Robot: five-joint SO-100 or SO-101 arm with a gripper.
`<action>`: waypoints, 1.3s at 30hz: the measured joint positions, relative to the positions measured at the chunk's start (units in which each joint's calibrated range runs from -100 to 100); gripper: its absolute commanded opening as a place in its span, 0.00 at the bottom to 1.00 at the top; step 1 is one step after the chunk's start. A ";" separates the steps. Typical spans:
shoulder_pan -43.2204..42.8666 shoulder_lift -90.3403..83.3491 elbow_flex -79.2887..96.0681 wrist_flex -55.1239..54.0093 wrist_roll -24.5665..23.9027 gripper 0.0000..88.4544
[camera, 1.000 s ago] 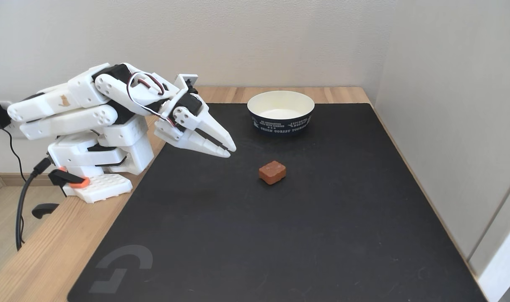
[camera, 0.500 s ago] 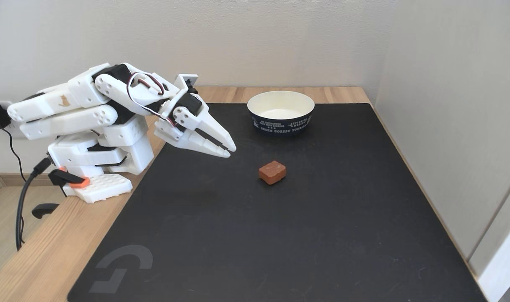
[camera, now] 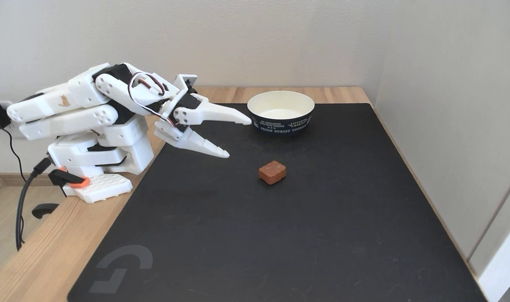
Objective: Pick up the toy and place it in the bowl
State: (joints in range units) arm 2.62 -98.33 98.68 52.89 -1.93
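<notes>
Half a second on, my gripper (camera: 239, 138) has spread its jaws wide; the toy (camera: 272, 172) sits on the black mat (camera: 280, 235) near the bowl (camera: 280, 112), seemingly light and firm, best pinched across its flat sides.

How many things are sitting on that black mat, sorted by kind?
Reddish-brown toy block: 1
Navy paper bowl: 1
Total on the black mat: 2
The open gripper hangs above the mat, touching neither.

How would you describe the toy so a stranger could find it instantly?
Start at the large black desk mat covering the wooden table. Near its middle, in front of the navy paper bowl, lies a small reddish-brown rounded block. It is the only loose item besides the bowl lying on the mat.
</notes>
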 measured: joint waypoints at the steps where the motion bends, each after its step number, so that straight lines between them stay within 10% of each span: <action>1: 0.00 0.00 0.00 0.00 0.00 0.42; 14: -3.66 3.00 -3.78 2.53 -8.13 0.41; 21: -4.74 31.22 -24.19 2.70 -16.94 0.41; 39: -5.66 100.58 -83.80 18.07 -20.23 0.38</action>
State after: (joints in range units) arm -3.04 2.25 14.88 70.96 -22.16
